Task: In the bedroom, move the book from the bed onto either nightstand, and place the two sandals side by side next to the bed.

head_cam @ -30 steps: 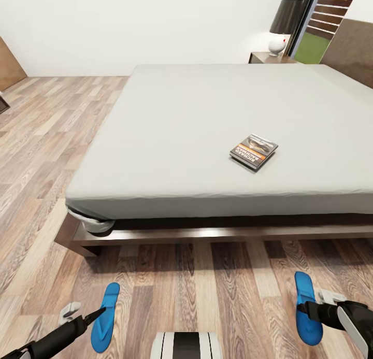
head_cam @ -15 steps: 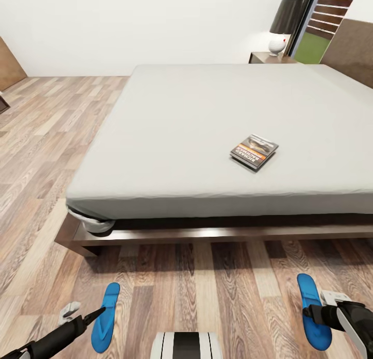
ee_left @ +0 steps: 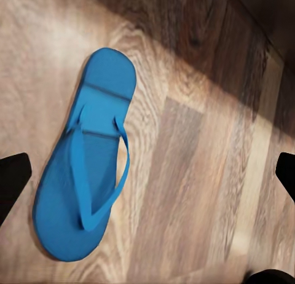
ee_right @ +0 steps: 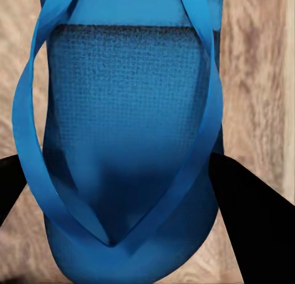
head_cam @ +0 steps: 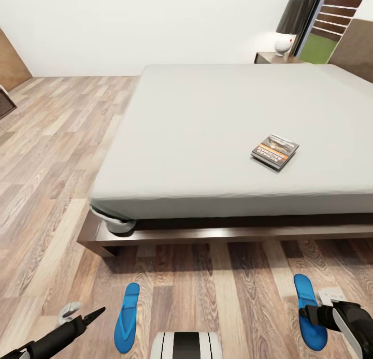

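The dark book with its orange band lies on the pale grey bed, toward the near right of the mattress. One blue sandal rests flat on the wood floor in front of the bed frame. My left gripper hovers just left of it, open, its fingers spread wide around the sandal in the left wrist view. My right gripper is shut on the second blue sandal, gripping its sole across its width, low over the floor. The reddish-brown nightstand stands beyond the bed's far corner.
A lamp with a dark shade sits on the nightstand, beside the dark-framed window and the headboard. The bed's dark wooden frame juts out low over the floor. Brown furniture stands at the far left wall.
The camera has swung, shifting bed, book and left sandal rightward in view. The right sandal has stayed with my right gripper. The left sandal now lies farther from my left gripper.
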`<state>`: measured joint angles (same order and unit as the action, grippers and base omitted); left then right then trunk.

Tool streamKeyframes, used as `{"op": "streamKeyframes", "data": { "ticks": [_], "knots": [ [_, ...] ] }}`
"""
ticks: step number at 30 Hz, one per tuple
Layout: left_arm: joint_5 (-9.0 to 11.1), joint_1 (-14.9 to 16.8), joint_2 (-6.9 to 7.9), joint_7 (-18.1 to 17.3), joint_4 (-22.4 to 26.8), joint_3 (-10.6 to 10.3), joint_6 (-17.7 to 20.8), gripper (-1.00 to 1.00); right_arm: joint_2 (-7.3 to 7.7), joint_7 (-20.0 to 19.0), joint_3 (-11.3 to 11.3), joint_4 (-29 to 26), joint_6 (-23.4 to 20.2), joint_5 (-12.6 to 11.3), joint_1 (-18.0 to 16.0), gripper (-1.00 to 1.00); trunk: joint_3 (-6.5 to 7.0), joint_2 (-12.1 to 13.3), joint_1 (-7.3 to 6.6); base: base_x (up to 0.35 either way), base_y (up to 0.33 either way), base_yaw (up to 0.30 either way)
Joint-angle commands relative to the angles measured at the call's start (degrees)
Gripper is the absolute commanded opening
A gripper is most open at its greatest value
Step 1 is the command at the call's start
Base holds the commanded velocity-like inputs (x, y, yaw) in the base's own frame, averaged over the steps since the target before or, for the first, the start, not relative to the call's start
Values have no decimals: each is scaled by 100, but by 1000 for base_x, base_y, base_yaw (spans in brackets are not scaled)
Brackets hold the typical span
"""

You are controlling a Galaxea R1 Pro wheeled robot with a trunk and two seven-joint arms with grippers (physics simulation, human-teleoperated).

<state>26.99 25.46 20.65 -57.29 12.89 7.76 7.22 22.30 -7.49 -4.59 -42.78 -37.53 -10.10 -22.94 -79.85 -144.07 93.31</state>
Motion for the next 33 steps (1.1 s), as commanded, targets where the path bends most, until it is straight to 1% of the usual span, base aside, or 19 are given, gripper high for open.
{"op": "streamKeyframes", "data": {
  "ticks": [1, 16, 17, 18, 20, 21, 22, 23, 26, 33],
  "knots": [
    [31, 2, 0, -19, -3, 6, 60, 100, -3, -15, -16, -8, -35, -5, 0, -100, -4, -2, -1, 0, 286, 0],
    [27, 2, 0, -19, -2, 20, 78, 100, -13, -1, -4, 15, -26, 15, 0, -100, -4, -2, -1, 0, 290, 0],
    [27, 2, 0, -22, 0, 20, 76, 100, -22, 56, -1, 25, -22, 92, 0, -100, -4, -2, -1, 0, 293, 0],
    [26, 2, 0, -24, 1, 18, 75, 100, -72, 159, 0, 33, -17, 197, 0, -100, -4, -2, -1, 0, 293, 0],
    [27, 2, 0, -26, 1, 16, 77, 100, -267, 487, -3, 49, -12, 517, 0, -100, -4, -2, -1, 0, 293, 0],
    [26, 2, 0, -30, 2, 16, 75, 100, -412, 706, -8, 55, -6, 804, 0, -100, -4, -2, -1, 0, 293, 0],
    [28, 2, 0, -39, 3, 20, 76, 100, -512, 826, -12, 60, -3, 1033, 0, -100, -4, -2, -1, 0, 293, 0],
    [27, 2, 0, -45, 2, 21, 77, 100, -551, 871, -13, 60, -2, 1126, 0, -100, -4, -2, -1, 0, 293, 0],
    [26, 2, 0, -52, 2, 23, 78, 100, -607, 936, -15, 62, 0, 1273, 0, -100, -4, -2, -1, 0, 293, 0],
    [26, 2, 0, -46, 3, 22, 78, 100, -621, 952, -16, 60, 0, 1317, 0, -100, -4, -2, -1, 0, 293, 0]
  ]
}}
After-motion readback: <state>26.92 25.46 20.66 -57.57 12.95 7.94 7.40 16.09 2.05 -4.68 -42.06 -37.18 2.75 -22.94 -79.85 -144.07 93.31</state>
